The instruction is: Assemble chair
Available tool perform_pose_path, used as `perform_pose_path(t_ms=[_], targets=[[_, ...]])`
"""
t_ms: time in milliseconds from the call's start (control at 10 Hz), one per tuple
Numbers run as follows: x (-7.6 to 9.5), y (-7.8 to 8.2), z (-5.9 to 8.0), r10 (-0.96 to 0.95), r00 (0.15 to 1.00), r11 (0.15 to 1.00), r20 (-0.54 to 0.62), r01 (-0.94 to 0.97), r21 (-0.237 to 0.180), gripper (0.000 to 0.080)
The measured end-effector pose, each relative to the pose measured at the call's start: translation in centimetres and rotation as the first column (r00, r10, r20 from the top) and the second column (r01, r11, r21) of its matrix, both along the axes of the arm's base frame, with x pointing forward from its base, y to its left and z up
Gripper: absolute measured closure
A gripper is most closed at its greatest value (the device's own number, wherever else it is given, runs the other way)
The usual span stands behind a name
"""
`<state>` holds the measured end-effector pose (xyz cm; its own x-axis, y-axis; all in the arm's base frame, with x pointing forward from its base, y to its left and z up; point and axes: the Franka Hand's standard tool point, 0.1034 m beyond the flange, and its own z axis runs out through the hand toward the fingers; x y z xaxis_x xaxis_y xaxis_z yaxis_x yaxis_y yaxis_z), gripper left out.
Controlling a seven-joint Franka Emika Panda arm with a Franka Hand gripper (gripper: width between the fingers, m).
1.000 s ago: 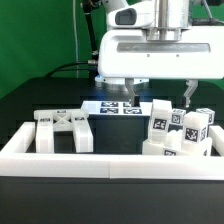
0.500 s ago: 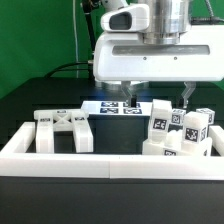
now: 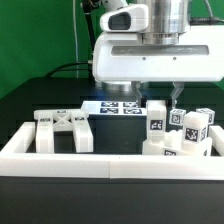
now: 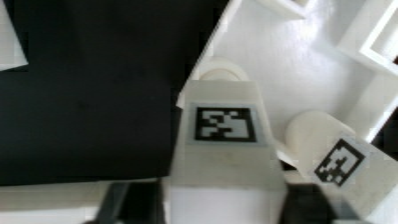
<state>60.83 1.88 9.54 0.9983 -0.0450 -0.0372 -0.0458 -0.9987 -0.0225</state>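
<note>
The arm (image 3: pixel 138 15) wears glossy white, rounded shells; a dark oval spot sits on the link at the top of the exterior view; beside it stands a pale grey, cylindrical flange (image 3: pixel 168 14) with a faint metallic sheen. The gripper (image 3: pixel 154 97) has a broad, boxy white body with softly rounded corners; its front face is smooth but for a long grey horizontal slot, catching bright highlights, and shades to grey along the lower edge; two slim dark fingers (image 3: pixel 178 94) project beneath that edge. In the wrist view the gripper (image 4: pixel 217 205) shows only as two black fingers (image 4: pixel 135 203); they are matt, blocky and square-edged, somewhat blurred.
</note>
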Motion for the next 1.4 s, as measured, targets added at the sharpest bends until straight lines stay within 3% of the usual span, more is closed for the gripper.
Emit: perform_pose_path(t_ms=[400, 700, 900, 1400], targets=[[0.0, 0.0, 0.0, -0.073, 0.997, 0.997, 0.002, 0.073, -0.002, 0.0511], [-0.2, 0.6, 0.0, -0.372, 0.927, 0.928, 0.04, 0.372, -0.004, 0.0509], [-0.1, 1.2, -0.1, -0.507, 0.86, 0.861, 0.05, 0.508, 0.001, 0.0509], [0.2, 2.5, -0.1, -0.823, 0.566, 0.567, 0.053, 0.823, 0.024, 0.0508]])
